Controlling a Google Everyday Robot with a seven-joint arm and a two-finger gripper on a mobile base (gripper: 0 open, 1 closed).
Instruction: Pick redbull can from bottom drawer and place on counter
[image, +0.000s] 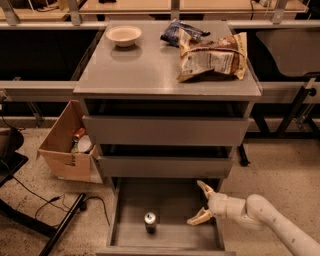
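Your pincer (200, 204) hangs spread wide over the bottom drawer (170, 196), right of the upright redbull can (150, 222); sweep in crooked and a finger could topple it.

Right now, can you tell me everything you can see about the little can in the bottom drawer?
The redbull can is small and slim, dark-bodied with a shiny silver top, and looks like metal. It stands upright on the grey floor of the open bottom drawer, near the front, left of middle. Only the floor touches it. The pincer hangs open to its right in the picture, apart from it.
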